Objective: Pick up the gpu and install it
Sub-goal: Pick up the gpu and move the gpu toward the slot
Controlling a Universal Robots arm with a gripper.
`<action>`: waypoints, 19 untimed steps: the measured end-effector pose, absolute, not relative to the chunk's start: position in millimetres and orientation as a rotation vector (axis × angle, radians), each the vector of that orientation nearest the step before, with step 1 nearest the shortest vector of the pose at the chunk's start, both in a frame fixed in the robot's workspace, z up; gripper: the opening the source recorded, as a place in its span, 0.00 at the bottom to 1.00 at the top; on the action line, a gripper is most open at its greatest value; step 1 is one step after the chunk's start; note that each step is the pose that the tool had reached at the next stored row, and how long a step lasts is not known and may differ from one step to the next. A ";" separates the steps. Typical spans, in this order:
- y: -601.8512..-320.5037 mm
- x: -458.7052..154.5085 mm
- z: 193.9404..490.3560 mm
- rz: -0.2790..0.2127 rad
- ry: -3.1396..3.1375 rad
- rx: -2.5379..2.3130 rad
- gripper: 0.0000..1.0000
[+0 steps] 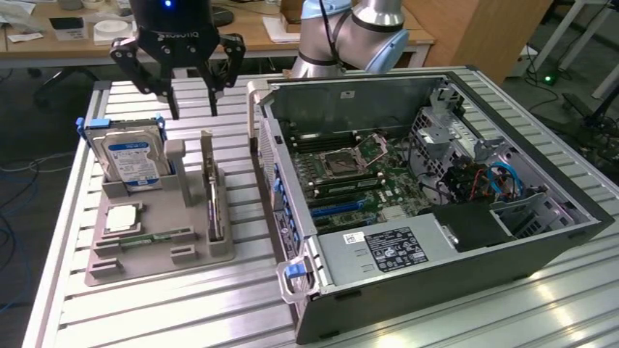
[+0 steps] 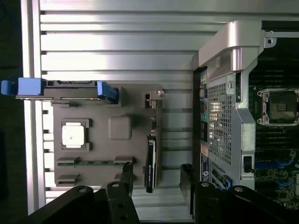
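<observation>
End effector (image 1: 193, 105) released, empty, above edge-on gpu (image 1: 213, 199) in grey holder (image 1: 145, 250), card face hidden.

Holder (image 1: 193, 254) sat on the table (image 1: 193, 312), at the exterior view's left of the computer case (image 1: 387, 272); hard drive (image 1: 130, 163) stood at its far end; gpu (image 1: 214, 206) on edge along the case side; chip (image 1: 123, 217) and memory stick (image 1: 155, 238) lay in front of the drive; gripper (image 1: 194, 110) hung above.
</observation>
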State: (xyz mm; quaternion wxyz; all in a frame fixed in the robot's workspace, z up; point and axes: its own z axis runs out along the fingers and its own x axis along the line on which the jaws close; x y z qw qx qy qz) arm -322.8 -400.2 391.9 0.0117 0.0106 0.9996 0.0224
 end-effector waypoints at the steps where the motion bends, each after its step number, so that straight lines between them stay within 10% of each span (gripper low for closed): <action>1: -401.1 -322.7 391.5 0.070 3.117 0.027 0.53; 19: -411.1 -322.8 369.8 0.071 3.133 -0.053 0.53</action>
